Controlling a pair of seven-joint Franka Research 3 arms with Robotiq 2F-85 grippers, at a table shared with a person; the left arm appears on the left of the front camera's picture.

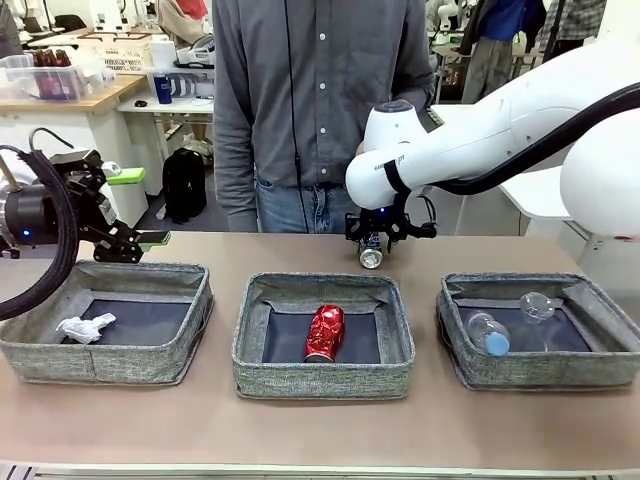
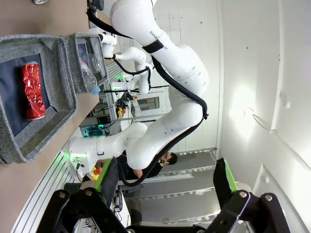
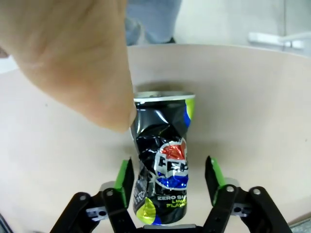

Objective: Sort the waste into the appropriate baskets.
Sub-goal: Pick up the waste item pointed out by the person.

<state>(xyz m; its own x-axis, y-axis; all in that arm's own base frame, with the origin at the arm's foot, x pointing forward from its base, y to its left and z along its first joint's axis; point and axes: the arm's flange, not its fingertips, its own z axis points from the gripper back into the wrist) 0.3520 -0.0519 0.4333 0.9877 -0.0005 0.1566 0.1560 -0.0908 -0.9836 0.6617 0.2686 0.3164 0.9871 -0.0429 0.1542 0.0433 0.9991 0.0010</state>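
A person in a grey shirt [image 1: 320, 90] stands at the far side of the light wooden table [image 1: 320, 420], on which three low grey woven-fabric baskets sit in a row. The left basket [image 1: 30, 345] holds a crumpled white paper wad [image 1: 85, 328], the middle basket [image 1: 322, 380] a crushed red soda can [image 1: 324, 333] lying on its side, and the right basket [image 1: 600, 365] a clear blue-capped bottle [image 1: 487, 334] beside a clear plastic cup [image 1: 538, 306]. The right gripper [image 1: 373, 243] reaches down behind the middle basket, its green pads either side of a dented dark blue soda can [image 3: 163, 165] lying on the table; the fingers look not quite pressed in, so a firm grasp cannot be told. The person's hand [image 3: 73, 58] touches the can's rim. The left gripper [image 1: 140, 210] hangs above the left basket, fingers spread wide and empty.
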